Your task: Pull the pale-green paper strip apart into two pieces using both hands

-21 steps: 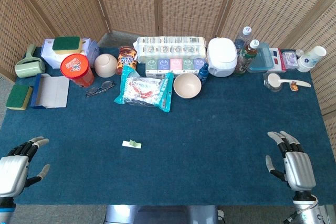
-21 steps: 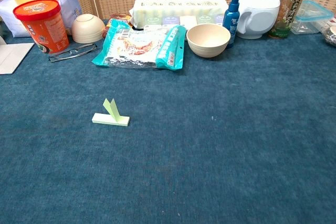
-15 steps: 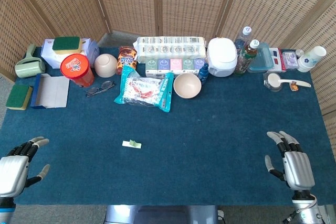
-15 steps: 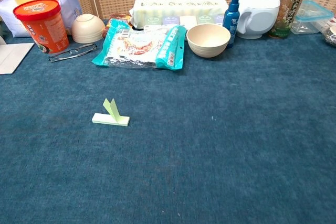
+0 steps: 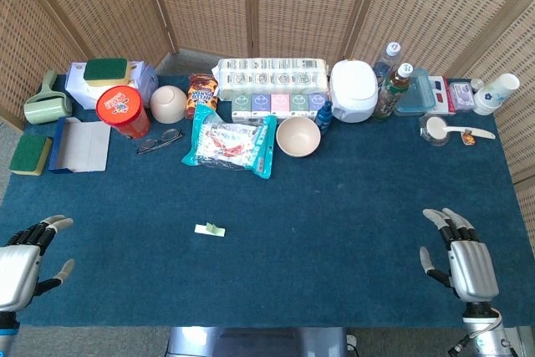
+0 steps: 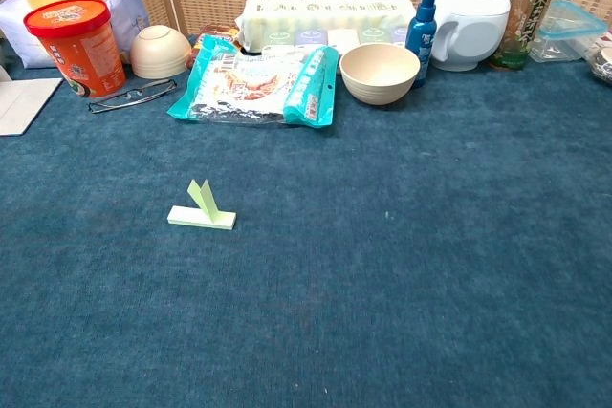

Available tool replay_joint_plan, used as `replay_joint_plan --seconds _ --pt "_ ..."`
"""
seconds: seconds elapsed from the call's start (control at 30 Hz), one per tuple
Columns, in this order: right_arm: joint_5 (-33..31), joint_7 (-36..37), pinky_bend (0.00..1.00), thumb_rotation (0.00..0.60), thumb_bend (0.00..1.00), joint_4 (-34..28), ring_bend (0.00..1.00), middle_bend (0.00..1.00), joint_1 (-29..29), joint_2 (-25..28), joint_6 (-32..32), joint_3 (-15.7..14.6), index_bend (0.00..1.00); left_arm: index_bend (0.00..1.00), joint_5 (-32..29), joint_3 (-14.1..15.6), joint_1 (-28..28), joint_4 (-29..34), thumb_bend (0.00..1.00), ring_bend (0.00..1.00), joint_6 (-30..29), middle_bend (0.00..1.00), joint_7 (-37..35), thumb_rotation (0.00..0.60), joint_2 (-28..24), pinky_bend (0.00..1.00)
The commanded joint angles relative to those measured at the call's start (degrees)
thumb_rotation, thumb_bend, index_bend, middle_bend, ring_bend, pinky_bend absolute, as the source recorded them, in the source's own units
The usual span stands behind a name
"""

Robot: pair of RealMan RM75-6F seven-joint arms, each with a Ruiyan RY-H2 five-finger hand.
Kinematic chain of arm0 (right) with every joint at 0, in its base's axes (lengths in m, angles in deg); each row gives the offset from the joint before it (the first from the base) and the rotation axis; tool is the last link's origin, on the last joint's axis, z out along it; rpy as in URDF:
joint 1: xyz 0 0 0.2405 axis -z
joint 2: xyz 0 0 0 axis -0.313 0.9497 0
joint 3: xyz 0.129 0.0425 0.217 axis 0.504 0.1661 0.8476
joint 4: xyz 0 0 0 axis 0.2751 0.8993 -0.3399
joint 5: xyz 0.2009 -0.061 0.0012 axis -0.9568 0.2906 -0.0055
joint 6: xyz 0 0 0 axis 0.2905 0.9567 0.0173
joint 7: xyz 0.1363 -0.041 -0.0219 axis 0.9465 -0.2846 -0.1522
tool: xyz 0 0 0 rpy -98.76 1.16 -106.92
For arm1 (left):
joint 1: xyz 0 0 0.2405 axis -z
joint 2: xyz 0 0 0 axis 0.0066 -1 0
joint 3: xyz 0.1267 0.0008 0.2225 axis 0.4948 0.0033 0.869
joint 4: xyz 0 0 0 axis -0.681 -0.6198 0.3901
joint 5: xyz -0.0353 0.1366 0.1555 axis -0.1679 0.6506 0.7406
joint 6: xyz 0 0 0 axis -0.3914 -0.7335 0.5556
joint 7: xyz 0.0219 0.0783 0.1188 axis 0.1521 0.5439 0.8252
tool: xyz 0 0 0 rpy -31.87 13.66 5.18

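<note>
I judged the main risk to be a poor pinch: the pale-green paper strip (image 5: 211,229) lay flat on the table (image 5: 334,206) with only one folded end raised, so fingers could push it along the cloth. It sat left of centre, toward three o'clock from my left hand (image 5: 21,263) and well apart at nine o'clock from my right hand (image 5: 465,258). Both hands held nothing, fingers apart.

The small pale-green paper strip (image 5: 211,229) (image 6: 203,214) lies flat and untorn on the blue cloth, one folded end sticking up at an angle, well apart from both hands.
</note>
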Motion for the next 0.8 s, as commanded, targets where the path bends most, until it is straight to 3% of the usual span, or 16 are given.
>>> replay_joint_plan --seconds 0.03,0.33,0.43,0.7,0.8 --pt "-0.3 -0.1 0.16 0.600 0.48 0.2 0.12 0.24 0.0 -0.1 -0.3 0.0 0.17 0.24 -0.4 -0.5 1.2 0.5 0.26 0.26 1.7 0.23 0.1 0.600 -0.6 0.30" --pt "-1.4 0.0 0.16 0.600 0.48 0.4 0.12 0.24 0.3 -0.5 -0.3 0.1 0.17 0.24 -2.4 -3.7 7.1 1.4 0.26 0.27 8.6 0.23 0.6 0.600 -2.3 0.30" --pt "-1.5 -0.1 0.16 0.600 0.48 0.4 0.13 0.24 0.5 -0.7 -0.1 0.0 0.17 0.24 -3.2 -4.7 9.6 1.6 0.26 0.33 11.8 0.27 -0.2 0.600 -2.7 0.34" --pt "-1.5 -0.4 0.16 0.600 0.48 -0.3 0.17 0.24 0.7 -0.4 -0.1 0.0 0.17 0.24 -3.2 -7.2 16.9 -0.9 0.26 0.88 19.8 0.76 0.1 0.600 -1.7 0.90" --pt "-1.3 -0.7 0.16 0.600 0.48 -0.6 0.18 0.24 0.6 -0.3 -0.3 -0.1 0.17 0.24 -3.3 -7.3 20.1 -2.5 0.26 0.97 24.5 0.87 0.1 0.600 -1.0 0.98"
